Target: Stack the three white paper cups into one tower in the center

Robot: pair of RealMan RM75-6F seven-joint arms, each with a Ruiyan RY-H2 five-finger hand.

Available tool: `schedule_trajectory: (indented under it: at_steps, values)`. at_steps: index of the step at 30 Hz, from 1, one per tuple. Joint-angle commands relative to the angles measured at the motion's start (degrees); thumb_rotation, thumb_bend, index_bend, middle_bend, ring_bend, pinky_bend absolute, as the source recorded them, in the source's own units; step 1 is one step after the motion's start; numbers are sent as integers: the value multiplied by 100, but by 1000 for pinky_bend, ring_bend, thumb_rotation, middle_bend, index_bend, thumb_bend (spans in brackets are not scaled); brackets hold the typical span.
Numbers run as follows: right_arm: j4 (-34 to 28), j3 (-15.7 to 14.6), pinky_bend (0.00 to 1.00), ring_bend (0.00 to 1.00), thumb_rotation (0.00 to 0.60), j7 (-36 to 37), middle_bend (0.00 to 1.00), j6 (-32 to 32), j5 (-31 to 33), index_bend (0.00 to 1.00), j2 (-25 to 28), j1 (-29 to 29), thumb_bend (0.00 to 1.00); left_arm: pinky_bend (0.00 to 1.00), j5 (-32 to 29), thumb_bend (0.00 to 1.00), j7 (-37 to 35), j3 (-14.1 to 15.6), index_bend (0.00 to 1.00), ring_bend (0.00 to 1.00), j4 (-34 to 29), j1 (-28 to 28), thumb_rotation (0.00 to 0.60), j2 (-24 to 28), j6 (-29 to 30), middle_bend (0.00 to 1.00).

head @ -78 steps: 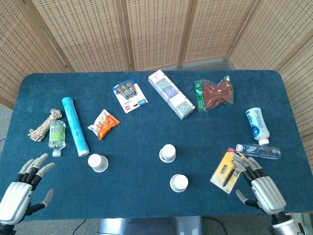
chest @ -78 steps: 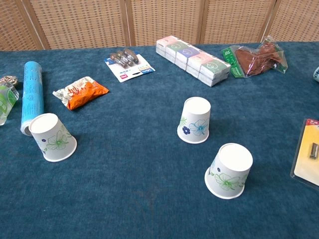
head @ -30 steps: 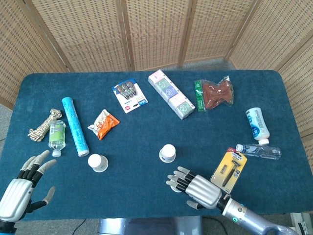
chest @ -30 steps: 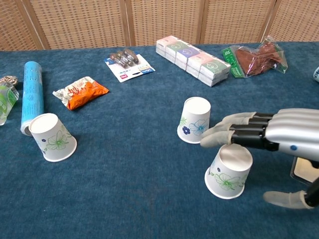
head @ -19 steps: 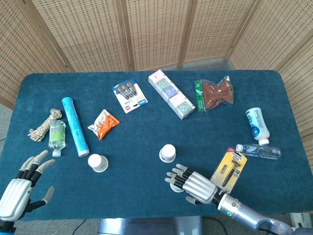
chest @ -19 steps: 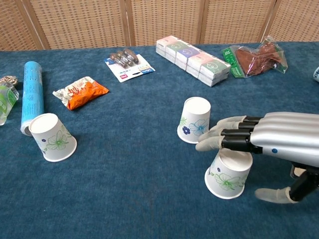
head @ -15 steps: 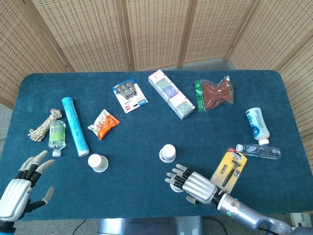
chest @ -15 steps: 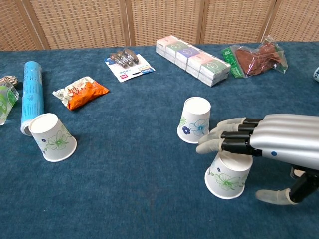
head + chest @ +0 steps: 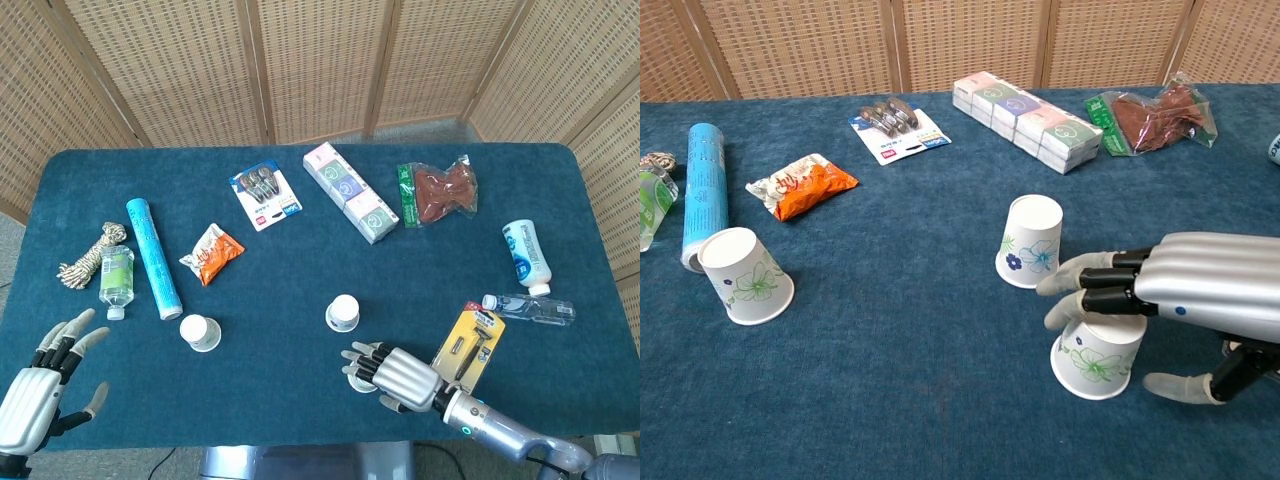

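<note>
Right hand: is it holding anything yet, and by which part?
Nothing is plainly held. The right hand hovers over the nearest paper cup, fingers curling above its upturned base, thumb beside it.

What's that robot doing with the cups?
It is starting to stack three upside-down paper cups. The right robot hand is over the nearest cup, fingers curling over its top, but hasn't lifted it. The middle cup and the left cup stand untouched. The left robot hand waits open at the table's edge.
</note>
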Motion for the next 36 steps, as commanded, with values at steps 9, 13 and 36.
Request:
schedule_trajectory:
  at_steps: [9, 13, 36]
  values:
    - [200, -19, 442, 84, 600, 55, 218, 75, 38, 342, -186, 101, 503, 0, 50, 479, 21, 2, 139, 0, -7, -13, 600, -16, -17, 32]
    - [221, -33, 467, 119, 600, 74, 251, 123, 52, 368, -240, 118, 505, 0, 63, 480, 13, 5, 140, 0, 3, -11, 600, -21, -11, 35]
    - [16, 15, 529, 204, 600, 107, 338, 288, 174, 437, -413, 253, 519, 0, 68, 480, -76, -17, 142, 0, 67, -18, 600, 13, 35, 39]
